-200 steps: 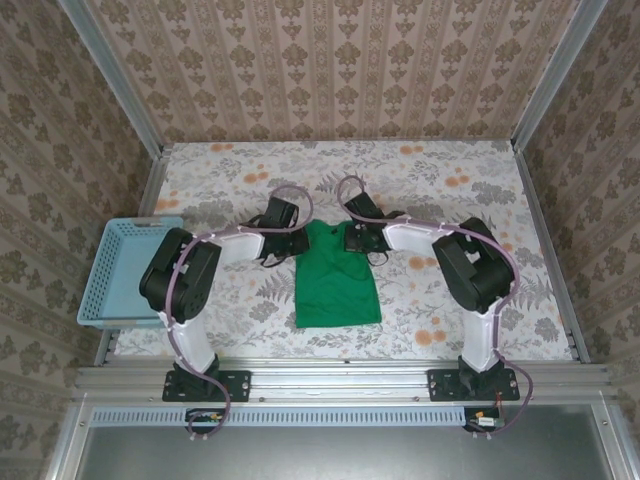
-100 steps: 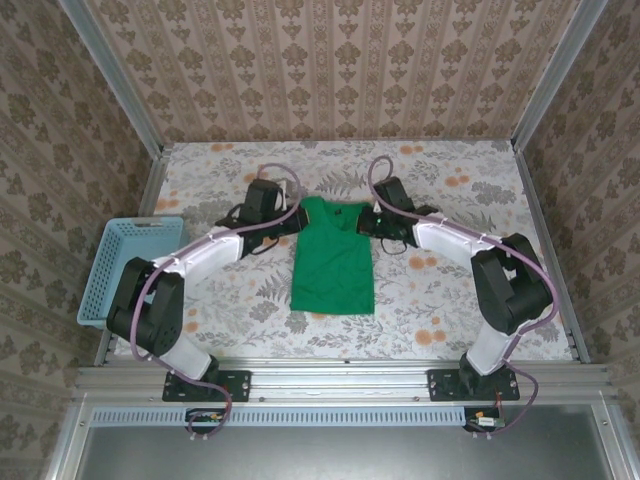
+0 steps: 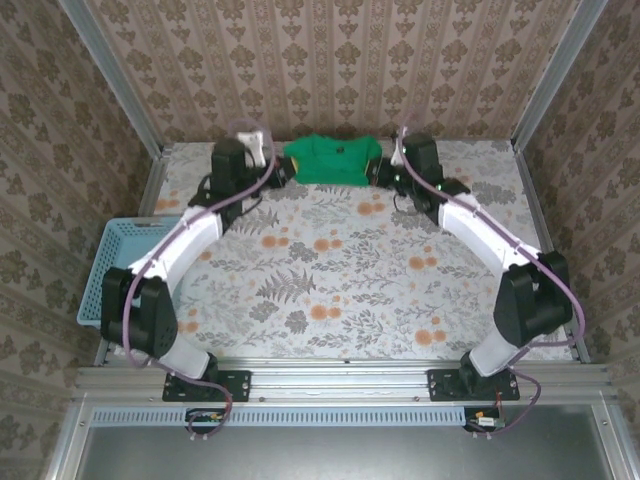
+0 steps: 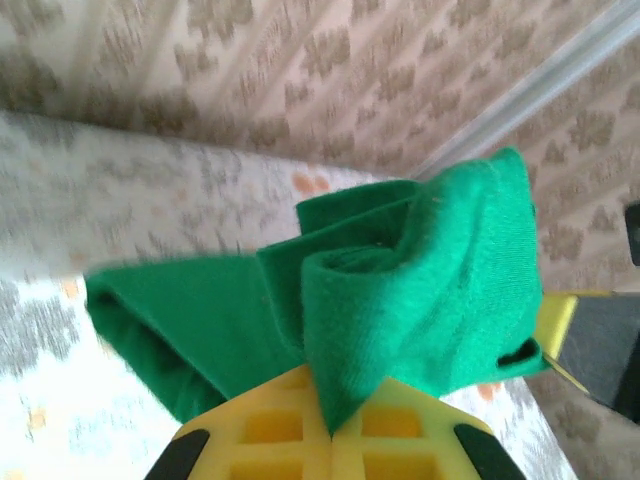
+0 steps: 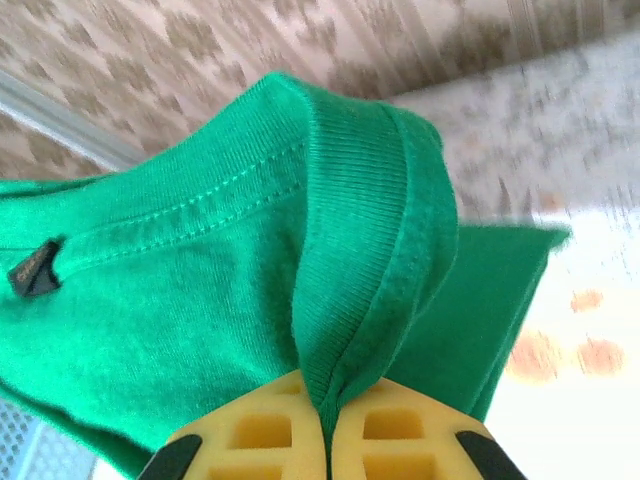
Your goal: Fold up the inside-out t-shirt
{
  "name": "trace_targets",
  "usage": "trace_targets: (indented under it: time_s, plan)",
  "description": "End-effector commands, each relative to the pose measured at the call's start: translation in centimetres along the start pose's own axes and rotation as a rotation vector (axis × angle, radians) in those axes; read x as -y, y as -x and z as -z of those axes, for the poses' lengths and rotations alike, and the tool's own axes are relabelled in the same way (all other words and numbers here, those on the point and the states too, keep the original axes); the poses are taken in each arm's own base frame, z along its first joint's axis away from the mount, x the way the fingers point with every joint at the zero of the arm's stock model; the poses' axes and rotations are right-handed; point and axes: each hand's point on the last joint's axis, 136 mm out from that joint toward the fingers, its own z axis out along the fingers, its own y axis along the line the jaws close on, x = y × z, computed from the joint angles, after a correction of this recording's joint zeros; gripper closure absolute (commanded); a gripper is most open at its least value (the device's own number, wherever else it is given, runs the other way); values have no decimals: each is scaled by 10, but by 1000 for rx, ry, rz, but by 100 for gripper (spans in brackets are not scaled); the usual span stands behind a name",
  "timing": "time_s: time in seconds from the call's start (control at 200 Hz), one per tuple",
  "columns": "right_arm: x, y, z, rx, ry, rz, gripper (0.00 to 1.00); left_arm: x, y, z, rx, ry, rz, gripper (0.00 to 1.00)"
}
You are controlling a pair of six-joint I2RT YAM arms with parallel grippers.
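The bright green t-shirt (image 3: 332, 160) hangs stretched between both grippers in the air, well above the table. My left gripper (image 3: 283, 168) is shut on its left end; in the left wrist view a bunched fold of green cloth (image 4: 420, 290) is pinched between the yellow fingers (image 4: 270, 425). My right gripper (image 3: 383, 170) is shut on the right end; the right wrist view has the ribbed hem (image 5: 365, 270) caught between its yellow fingers (image 5: 400, 430). Both arms are stretched far forward.
A light-blue plastic basket (image 3: 125, 270) sits at the table's left edge beside the left arm. The flowered tablecloth (image 3: 330, 270) covers the table. Patterned walls and metal posts close the table in at the back and both sides.
Both grippers lifted the t-shirt mostly straight up from the middle of the table. The cloth that lay spread flat is now lifted and gathered short between them.
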Motion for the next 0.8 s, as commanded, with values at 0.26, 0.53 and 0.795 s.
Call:
trace_targets:
  time_s: [0.26, 0.53, 0.795]
  plan:
    - [48, -164, 53, -159, -77, -28, 100, 19, -196, 23, -243, -103, 50, 100]
    - [48, -141, 76, -55, -120, -6, 100, 44, -163, 19, -181, -86, -108, 100]
    - [68, -103, 62, -13, -228, -16, 100, 42, -119, -26, -143, -51, -157, 100]
